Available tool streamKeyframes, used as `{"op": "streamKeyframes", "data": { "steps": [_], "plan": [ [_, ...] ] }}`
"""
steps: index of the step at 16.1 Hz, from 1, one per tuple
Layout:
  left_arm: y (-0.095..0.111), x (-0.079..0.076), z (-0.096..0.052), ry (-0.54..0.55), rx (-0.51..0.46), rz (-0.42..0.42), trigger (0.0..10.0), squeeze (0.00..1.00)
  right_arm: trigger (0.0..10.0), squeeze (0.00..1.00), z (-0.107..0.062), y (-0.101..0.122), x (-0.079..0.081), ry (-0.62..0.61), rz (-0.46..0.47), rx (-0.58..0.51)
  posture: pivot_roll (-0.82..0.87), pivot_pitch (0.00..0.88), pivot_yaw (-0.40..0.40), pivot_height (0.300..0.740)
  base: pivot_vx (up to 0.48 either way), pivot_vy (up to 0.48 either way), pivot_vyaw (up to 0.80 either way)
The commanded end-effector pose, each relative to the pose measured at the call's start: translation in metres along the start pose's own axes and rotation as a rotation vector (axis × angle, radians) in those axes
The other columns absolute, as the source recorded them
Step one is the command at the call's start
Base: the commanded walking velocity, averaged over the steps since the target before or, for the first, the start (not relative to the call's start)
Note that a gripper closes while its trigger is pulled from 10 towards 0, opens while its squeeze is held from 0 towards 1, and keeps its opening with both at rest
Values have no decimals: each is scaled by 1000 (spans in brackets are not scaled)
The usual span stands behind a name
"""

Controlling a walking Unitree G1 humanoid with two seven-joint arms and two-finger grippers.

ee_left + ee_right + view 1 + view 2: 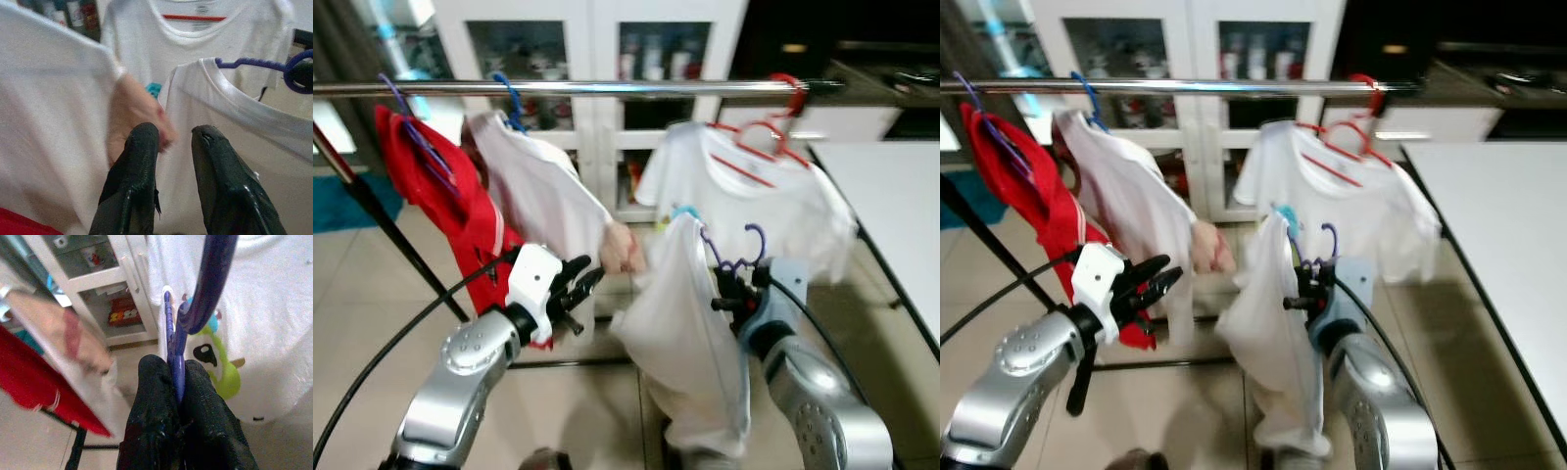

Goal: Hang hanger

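- A purple hanger (736,257) carrying a white T-shirt (690,333) is held below the chrome clothes rail (607,88), not hooked on it; its hook is seen curling upward just above the right gripper (729,289).
- In the right wrist view the purple hanger's stem (174,352) is pinched between the two black fingers (156,411), which are pressed together on it.
- The held T-shirt hangs down in front of the right arm, between the two white garments already on the rail.
- The left gripper (579,284) is raised to the left of the held shirt, fingers slightly spread with a narrow gap, nothing clamped; in the left wrist view the fingers (137,171) are pointed at the shirt's collar area.
- A person's hand (622,250) is seen just beside the held shirt's edge, between the left gripper and the shirt; whether cloth is grasped cannot be told because of blur.
- On the rail, a red hanger (766,137) with a white printed T-shirt (754,196) hangs to the right, behind the held one.
- A blue hanger (509,103) with another white garment (533,186) hangs left of centre.
- A red garment (440,186) on a purple hanger hangs at the far left of the rail.
- A white glass-door cabinet (597,49) stands behind the rail, and a white table (891,206) lies at the right.
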State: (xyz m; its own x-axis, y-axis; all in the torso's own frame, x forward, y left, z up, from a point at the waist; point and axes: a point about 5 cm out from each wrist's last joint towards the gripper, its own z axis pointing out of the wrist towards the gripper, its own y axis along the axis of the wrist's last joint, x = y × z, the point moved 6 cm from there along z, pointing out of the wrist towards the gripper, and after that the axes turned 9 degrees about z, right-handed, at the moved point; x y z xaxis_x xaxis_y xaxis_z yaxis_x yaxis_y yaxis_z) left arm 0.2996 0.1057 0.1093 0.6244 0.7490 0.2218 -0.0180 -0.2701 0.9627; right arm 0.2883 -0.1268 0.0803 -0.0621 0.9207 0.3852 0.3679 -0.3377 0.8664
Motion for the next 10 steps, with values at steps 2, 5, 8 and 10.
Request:
{"op": "streamKeyframes", "data": {
  "steps": [2, 5, 8, 10],
  "plan": [
    [-5, -1, -2, -7, 17, -9, 10000, 0, 10000, 0, 2, 13, 6, 17, -8, -27, -35, 60, 30, 740, -246, 0, 0],
    [-3, 0, -2, -9, 17, 0, 10000, 0, 10000, 0, 2, 14, 13, 62, -8, -19, -34, 59, 31, 740, -245, 0, 0],
    [-3, 1, -2, -11, 16, 2, 10000, 0, 10000, 0, 2, 15, 17, 90, -29, -21, -32, 57, 32, 740, -245, 0, 0],
    [-3, 1, -2, -13, 17, 2, 10000, 0, 10000, 0, 2, 15, 18, 96, -34, -19, -31, 56, 32, 740, -244, 0, 0]
  ]
}}
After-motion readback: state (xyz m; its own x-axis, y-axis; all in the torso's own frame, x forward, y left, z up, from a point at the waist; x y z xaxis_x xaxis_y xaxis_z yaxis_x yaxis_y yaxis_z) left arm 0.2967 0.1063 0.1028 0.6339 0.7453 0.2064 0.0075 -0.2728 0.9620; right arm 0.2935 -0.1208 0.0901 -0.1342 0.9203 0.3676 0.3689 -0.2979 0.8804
